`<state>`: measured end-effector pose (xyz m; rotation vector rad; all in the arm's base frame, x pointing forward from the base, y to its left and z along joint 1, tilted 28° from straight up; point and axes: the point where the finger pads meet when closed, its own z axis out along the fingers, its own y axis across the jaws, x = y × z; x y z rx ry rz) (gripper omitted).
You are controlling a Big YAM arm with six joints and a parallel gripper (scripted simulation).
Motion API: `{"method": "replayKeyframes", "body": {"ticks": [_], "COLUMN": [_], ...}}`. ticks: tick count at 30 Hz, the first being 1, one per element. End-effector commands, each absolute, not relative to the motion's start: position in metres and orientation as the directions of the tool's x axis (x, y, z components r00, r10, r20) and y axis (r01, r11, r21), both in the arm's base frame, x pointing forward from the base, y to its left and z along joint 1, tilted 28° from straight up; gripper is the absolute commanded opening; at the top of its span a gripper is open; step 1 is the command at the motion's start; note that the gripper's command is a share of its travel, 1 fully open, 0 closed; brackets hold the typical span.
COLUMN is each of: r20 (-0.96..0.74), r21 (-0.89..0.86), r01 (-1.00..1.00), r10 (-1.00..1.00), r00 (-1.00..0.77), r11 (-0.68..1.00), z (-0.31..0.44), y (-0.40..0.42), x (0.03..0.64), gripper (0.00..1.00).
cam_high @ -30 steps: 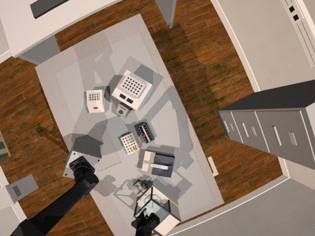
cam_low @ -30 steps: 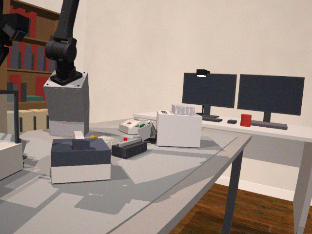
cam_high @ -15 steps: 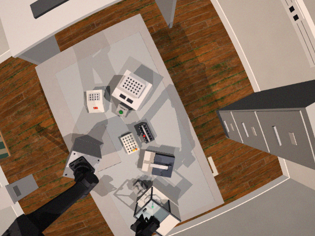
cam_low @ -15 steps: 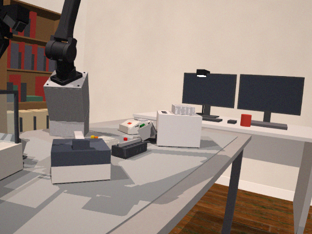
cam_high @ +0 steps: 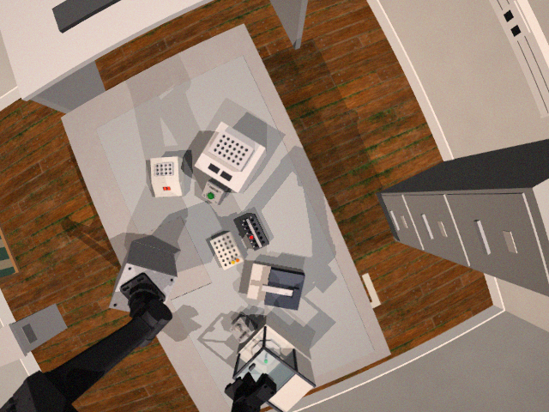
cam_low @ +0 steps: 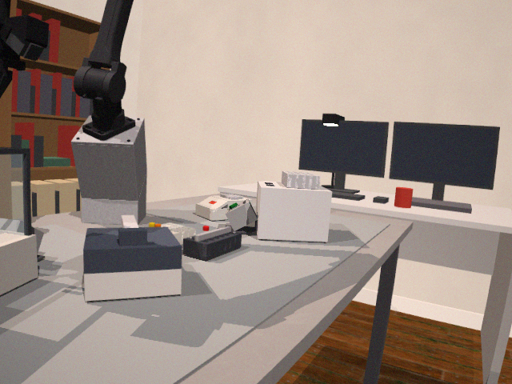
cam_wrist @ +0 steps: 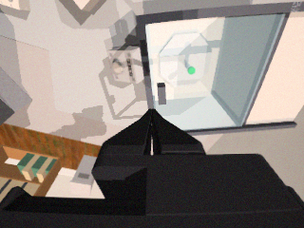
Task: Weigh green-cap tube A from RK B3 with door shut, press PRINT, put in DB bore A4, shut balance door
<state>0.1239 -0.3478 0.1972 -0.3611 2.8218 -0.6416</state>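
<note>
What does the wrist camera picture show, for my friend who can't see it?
The black gripper, fingers shut on nothing, points at the balance. Inside the balance's glass box is tube A, the green-capped tube.

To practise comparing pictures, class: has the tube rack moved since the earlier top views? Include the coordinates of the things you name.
No. The tube rack (cam_high: pixel 226 250) (cam_low: pixel 182 230) sits at the same place beside the black magnet block (cam_high: pixel 242 221) (cam_low: pixel 213 246).
</note>
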Motion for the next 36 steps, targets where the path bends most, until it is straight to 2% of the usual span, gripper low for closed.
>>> {"method": "replayKeyframes", "body": {"ticks": [1, 5, 7, 12, 16, 19, 21, 25, 28, 36], "r20": [-0.225, -0.292, -0.303, -0.343, -0.379, -0.431, -0.421, -0.447, -0.462, -0.473], "r21": [-0.418, -0.434, -0.364, -0.342, -0.284, -0.276, -0.217, -0.159, -0.169, -0.035], "r01": [-0.055, 0.080, 0.137, 0.232, 0.353, 0.444, 0.497, 0.602, 0.607, 0.780], "r10": [-0.162, -0.056, 0.022, 0.109, 0.234, 0.303, 0.378, 0.487, 0.481, 0.677], "r00": [-0.961, -0.955, -0.953, -0.933, -0.895, -0.850, -0.824, -0.751, -0.745, -0.564], "r11": [0.907, 0.897, 0.921, 0.911, 0.891, 0.852, 0.840, 0.782, 0.777, 0.625], "z": [0.180, 0.208, 0.164, 0.168, 0.143, 0.165, 0.127, 0.124, 0.135, 0.089], "y": [-0.346, -0.360, -0.343, -0.346, -0.338, -0.353, -0.335, -0.334, -0.342, -0.327], "x": [0.131, 0.135, 0.131, 0.133, 0.132, 0.137, 0.133, 0.133, 0.135, 0.134], "gripper": [0.00, 0.00, 0.00, 0.00, 0.00, 0.00, 0.00, 0.00, 0.00, 0.00]}}
